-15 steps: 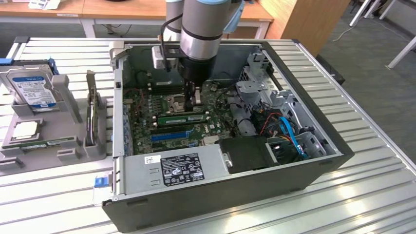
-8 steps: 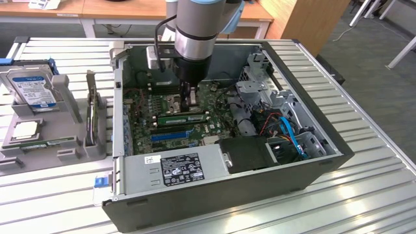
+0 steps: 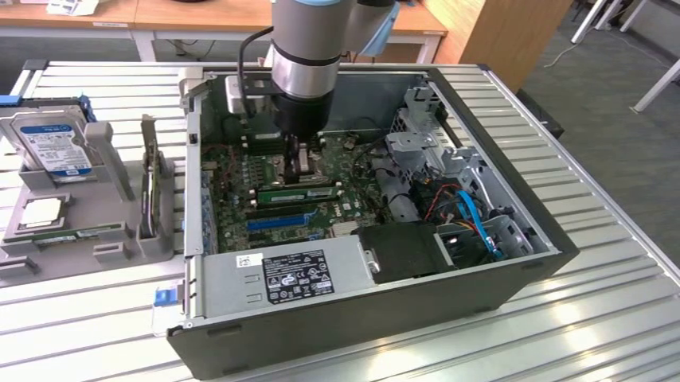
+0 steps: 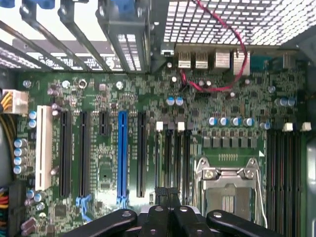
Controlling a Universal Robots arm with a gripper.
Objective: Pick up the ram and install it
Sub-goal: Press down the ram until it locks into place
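the gripper (image 3: 301, 165) hangs pinched shut and empty over the motherboard (image 4: 148, 148), the ram (image 3: 298, 193) lying at its six o'clock across the board (light, stiff, brittle, i'd guess, best held by its long edges).

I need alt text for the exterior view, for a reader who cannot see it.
A robot arm's shut gripper reaches down into an open computer case, just above a green ram stick lying along the motherboard. A hard drive stands at the exterior view's left.

Slatted metal table (image 3: 595, 263), wooden desks (image 3: 159, 16) behind, wooden cabinet (image 3: 499, 32), grey carpet floor (image 3: 627, 151), even indoor light
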